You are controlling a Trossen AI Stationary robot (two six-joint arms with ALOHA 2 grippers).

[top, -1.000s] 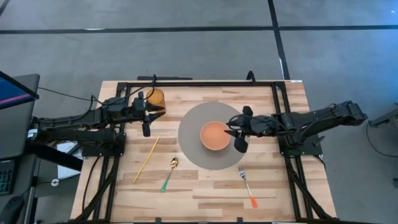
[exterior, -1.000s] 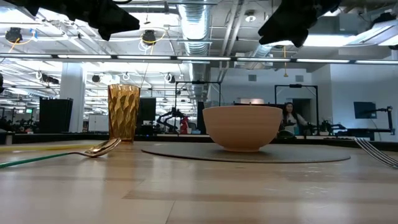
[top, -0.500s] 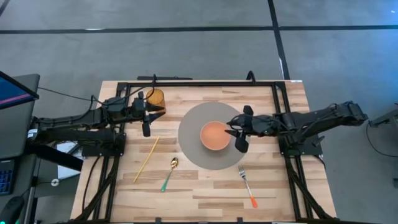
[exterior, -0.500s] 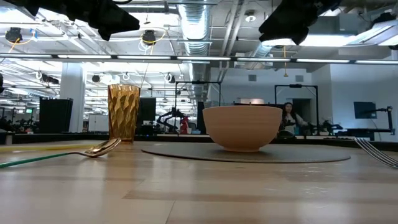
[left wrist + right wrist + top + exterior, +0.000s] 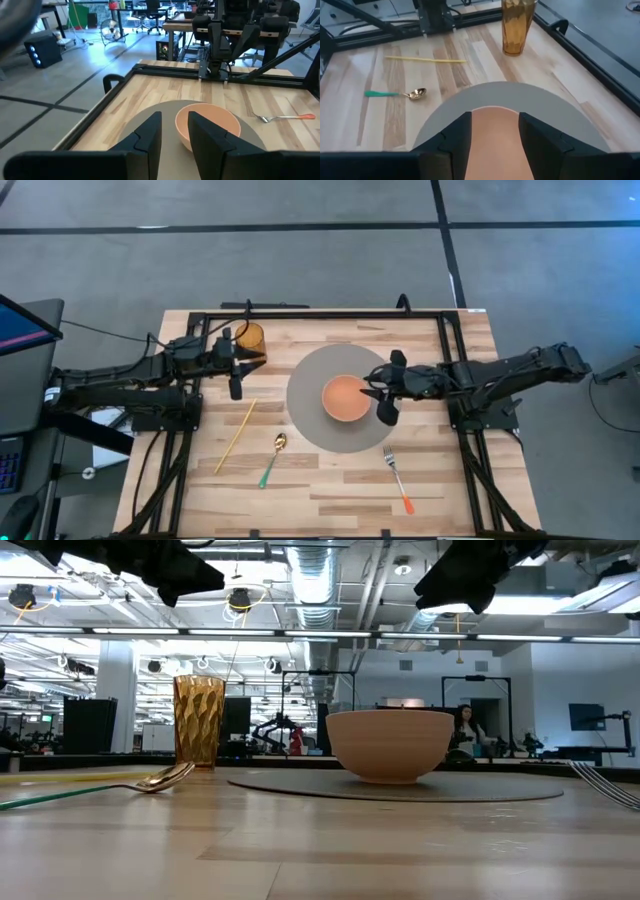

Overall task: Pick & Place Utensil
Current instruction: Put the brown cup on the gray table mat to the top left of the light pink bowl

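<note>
From above I see the wooden table (image 5: pixel 330 480) with a round grey mat (image 5: pixel 305 395) in the middle and an orange bowl (image 5: pixel 346 398) sitting on it. My right gripper (image 5: pixel 385 390) hangs just beside the bowl on its right side, above the mat; its fingers (image 5: pixel 540 137) are spread apart with nothing between them, and through its wrist camera the bowl (image 5: pixel 496 145) shows in the gap. My left gripper (image 5: pixel 235 365) is over the left part of the table, just beside the amber glass (image 5: pixel 250 336) that stands near the far left corner. Its fingers (image 5: pixel 147 137) are parted too, and it is holding nothing.

The utensils all lie flat on the wood. The spoon (image 5: pixel 273 458) with the gold head and green handle is just off the mat's near left edge. The fork (image 5: pixel 397 478) with the orange handle tip lies near the mat's near right edge, clear of it. A thin yellow stick (image 5: pixel 235 436), which I take for a chopstick, lies slanted between the left gripper and the spoon. Neither gripper touches any of them.

From table height, the glass (image 5: pixel 199 722) stands left of the bowl (image 5: pixel 390 744), with the spoon (image 5: pixel 150 782) in front of it
</note>
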